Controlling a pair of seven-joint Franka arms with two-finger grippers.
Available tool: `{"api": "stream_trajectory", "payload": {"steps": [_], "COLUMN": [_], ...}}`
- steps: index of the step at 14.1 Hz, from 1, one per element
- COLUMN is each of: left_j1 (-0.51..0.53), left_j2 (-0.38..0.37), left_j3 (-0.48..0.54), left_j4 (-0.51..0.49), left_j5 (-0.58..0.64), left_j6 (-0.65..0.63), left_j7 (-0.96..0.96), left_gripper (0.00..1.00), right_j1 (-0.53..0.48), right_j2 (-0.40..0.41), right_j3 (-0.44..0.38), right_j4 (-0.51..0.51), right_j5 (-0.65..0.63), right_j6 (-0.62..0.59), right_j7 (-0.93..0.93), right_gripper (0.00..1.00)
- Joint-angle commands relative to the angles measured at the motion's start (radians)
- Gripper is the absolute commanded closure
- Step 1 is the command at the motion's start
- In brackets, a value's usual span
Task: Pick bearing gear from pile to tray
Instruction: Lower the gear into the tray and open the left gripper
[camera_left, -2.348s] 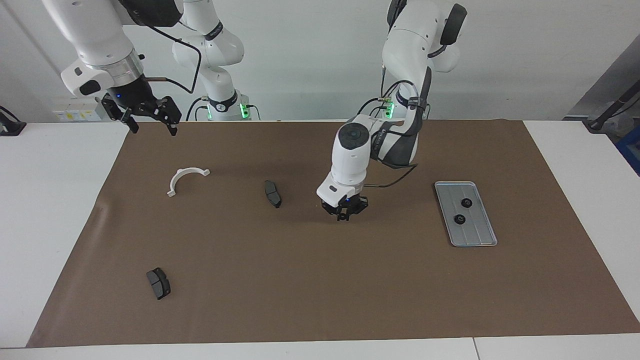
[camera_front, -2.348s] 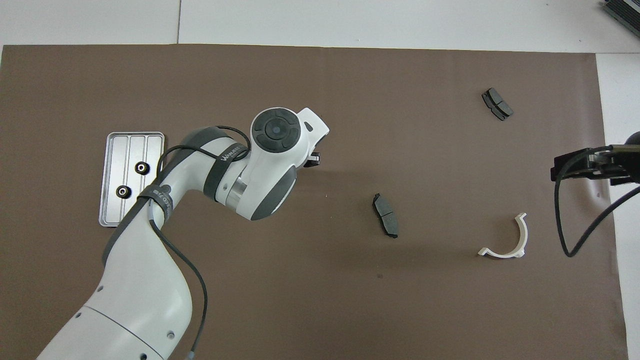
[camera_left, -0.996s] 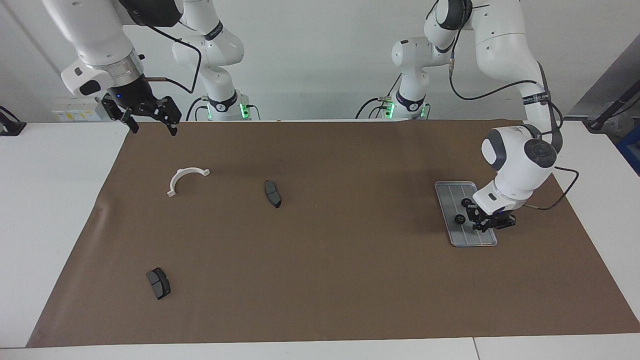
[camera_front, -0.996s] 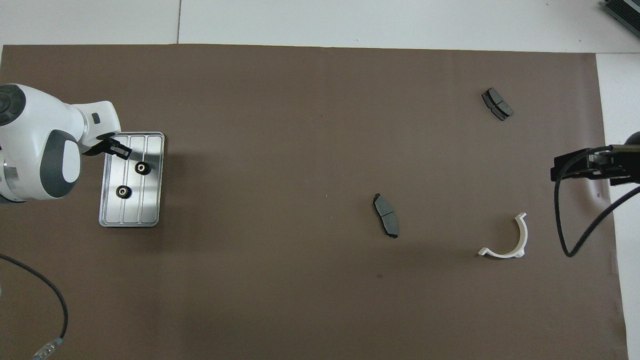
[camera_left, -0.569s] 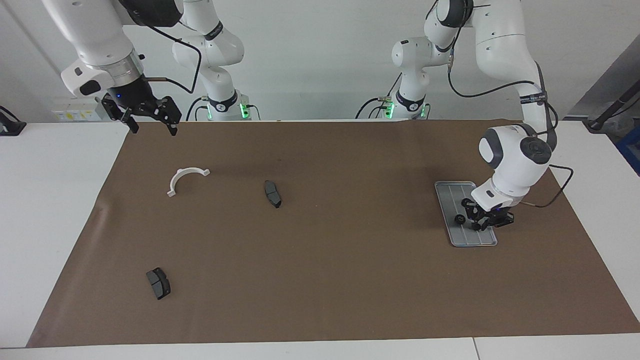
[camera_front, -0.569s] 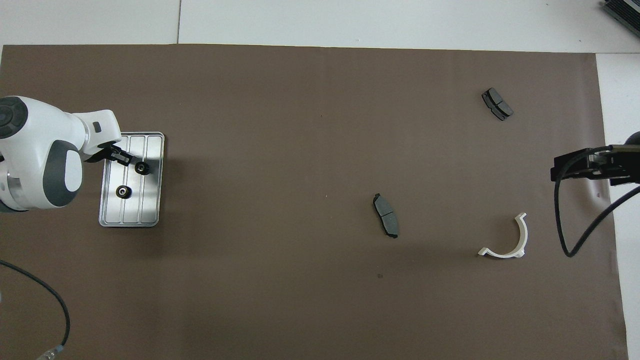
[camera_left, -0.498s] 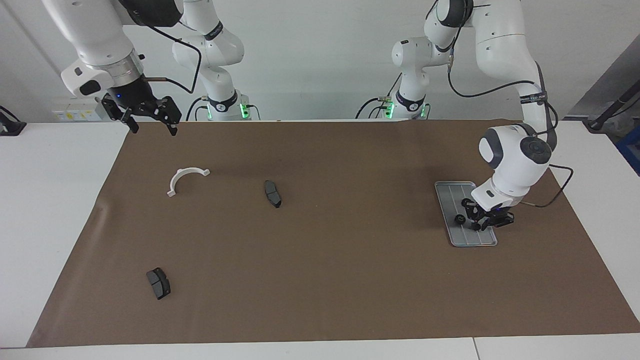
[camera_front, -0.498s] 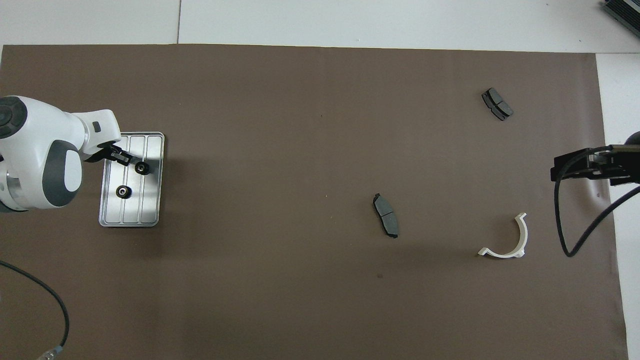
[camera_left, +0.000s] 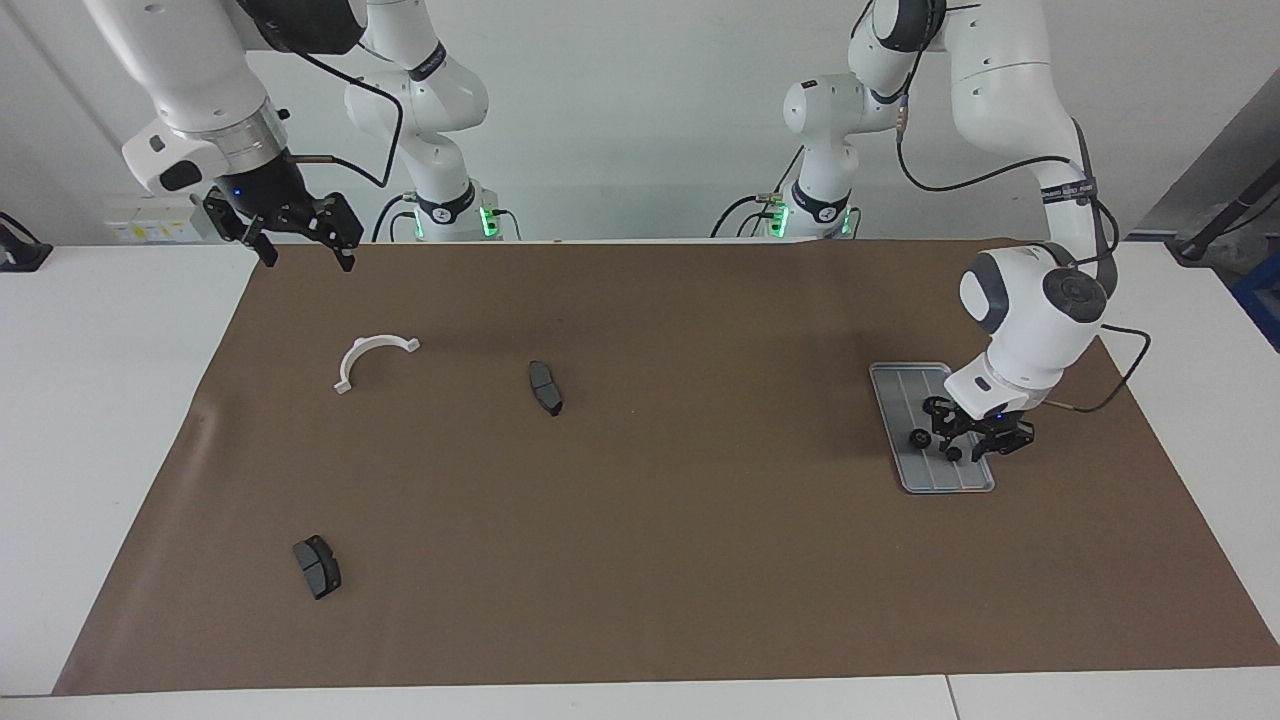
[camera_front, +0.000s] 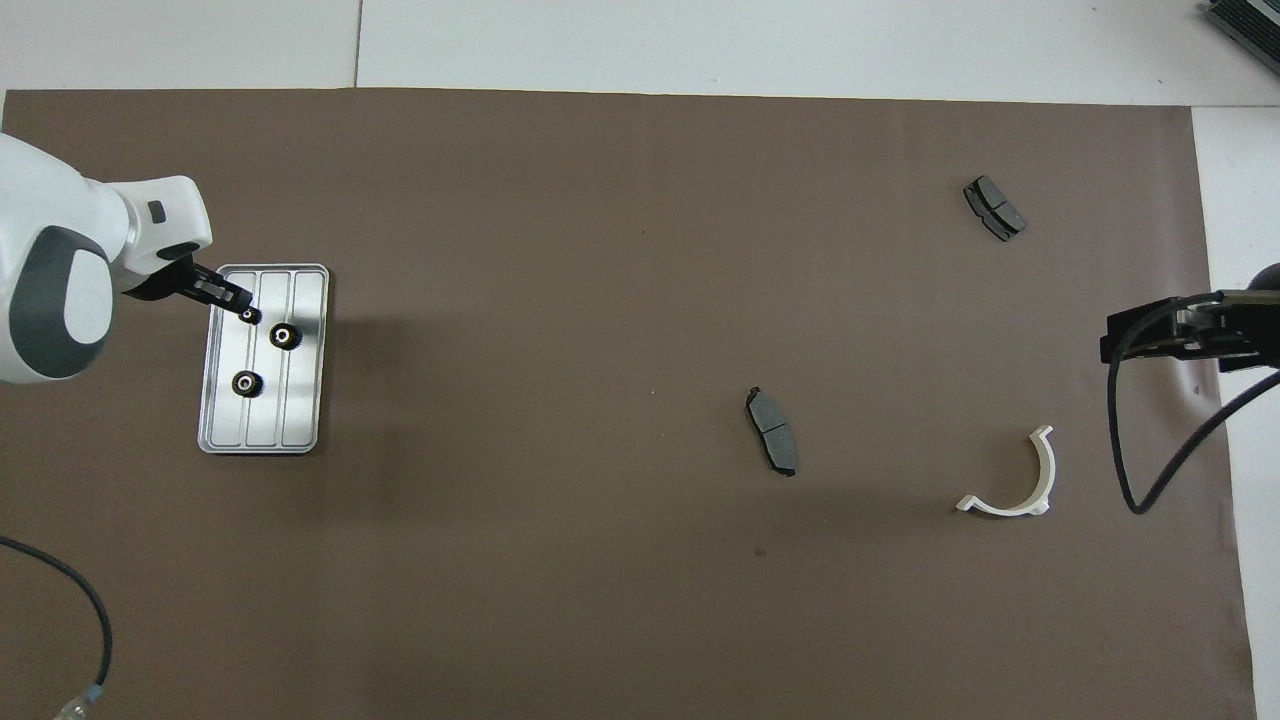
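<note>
The silver tray (camera_front: 300, 420) (camera_left: 905, 385) lies at the left arm's end of the brown mat. Three black bearing gears lie in it: one (camera_front: 246, 382), one (camera_front: 286, 337) (camera_left: 917, 439), and a third (camera_front: 247, 315) (camera_left: 953, 453) just under my left gripper's fingertips. My left gripper (camera_left: 972, 440) (camera_front: 238, 305) hovers low over the tray, open, with nothing in it. What is left of the pile is two dark brake pads (camera_left: 545, 388) (camera_left: 317, 566) and a white arc (camera_left: 372, 357). My right gripper (camera_left: 305, 255) waits open above the mat's edge at the right arm's end.
The brown mat (camera_left: 640, 560) covers most of the white table. In the overhead view the brake pads (camera_front: 771, 430) (camera_front: 994, 208) and the white arc (camera_front: 1015, 480) lie spread toward the right arm's end. A cable loops beside the right gripper.
My left gripper carried a bearing gear from mid-mat to the tray, opened and let it go there, then lifted slightly. The right arm stayed still.
</note>
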Motion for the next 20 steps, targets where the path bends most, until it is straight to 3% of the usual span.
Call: {"api": "stream_trajectory", "payload": {"steps": [1, 3, 5, 7, 8, 9, 12, 15, 20], "left_j1": [-0.036, -0.043, -0.043, -0.068, -0.085, -0.103, -0.171, -0.174, -0.16], "left_j2": [-0.045, -0.051, -0.08, -0.143, -0.169, -0.19, -0.207, -0.215, -0.272], "left_j3": [0.006, 0.005, 0.003, 0.001, 0.001, 0.001, 0.006, 0.003, -0.006], "left_j4": [0.114, 0.183, 0.231, 0.229, 0.229, 0.231, 0.234, 0.286, 0.232], "left_j5": [-0.014, -0.013, -0.014, -0.014, -0.014, -0.013, -0.007, -0.016, -0.014], "left_j6": [-0.189, -0.298, -0.382, -0.418, -0.435, -0.444, -0.493, -0.563, -0.512], "left_j7": [-0.06, -0.07, -0.07, -0.114, -0.154, -0.188, -0.273, -0.304, -0.335], "left_gripper": [0.51, 0.51, 0.44, 0.24, 0.07, 0.0, 0.0, 0.0, 0.0], "right_j1": [-0.007, -0.007, -0.005, -0.007, -0.007, -0.007, -0.007, -0.007, -0.007], "right_j2": [-0.02, -0.02, -0.02, -0.02, -0.02, -0.02, -0.02, -0.02, -0.02], "right_j3": [0.003, 0.003, 0.003, 0.003, 0.003, 0.003, 0.003, 0.003, 0.003], "right_j4": [-0.027, -0.027, -0.029, -0.029, -0.029, -0.029, -0.029, -0.029, -0.029], "right_j5": [0.004, 0.004, 0.004, 0.004, 0.004, 0.004, 0.004, 0.004, 0.004], "right_j6": [0.029, 0.029, 0.029, 0.029, 0.029, 0.029, 0.029, 0.029, 0.029], "right_j7": [-0.003, -0.005, -0.005, -0.005, -0.005, -0.005, -0.005, -0.005, -0.005], "right_gripper": [0.0, 0.0, 0.0, 0.0, 0.0, 0.0, 0.0, 0.0, 0.0]}}
